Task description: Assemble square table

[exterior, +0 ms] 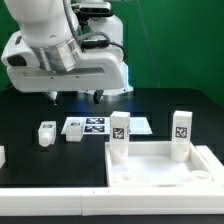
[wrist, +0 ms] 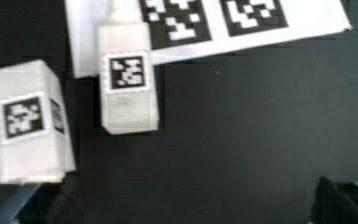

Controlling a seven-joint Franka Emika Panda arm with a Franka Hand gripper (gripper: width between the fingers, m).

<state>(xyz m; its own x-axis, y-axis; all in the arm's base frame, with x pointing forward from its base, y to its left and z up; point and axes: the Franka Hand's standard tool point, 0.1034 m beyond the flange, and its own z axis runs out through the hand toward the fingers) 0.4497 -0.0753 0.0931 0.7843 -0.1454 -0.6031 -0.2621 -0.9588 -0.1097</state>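
At the upper left of the exterior view, the white arm (exterior: 60, 50) is cut off by the frame, so only its lower body and wrist show. Its gripper (exterior: 75, 98) hangs open over the black table (exterior: 170, 100), jaws spread wide with nothing between them. In the wrist view only the two dark fingertips (wrist: 34, 205) of the gripper (wrist: 194, 205) show at the frame's edge, blurred.

The square panel (exterior: 165, 172) lies at the exterior view's lower right, wholly in frame. Two upright legs (exterior: 120, 138) (exterior: 180, 135) stand at its far corners; how they are fixed cannot be told. A white border strip (exterior: 50, 195) is partly cut off at the lower left.

The marker board (exterior: 105, 126) (wrist: 211, 22) lies flat behind the panel, and the wrist view shows only part of it.

Two loose legs (exterior: 47, 134) (exterior: 75, 130) rest on the table below the gripper. In the wrist view, one (wrist: 130, 85) overlaps the marker board's edge and the other (wrist: 30, 125) lies just beside it.

Every tag is a black-and-white block pattern, with no readable writing.
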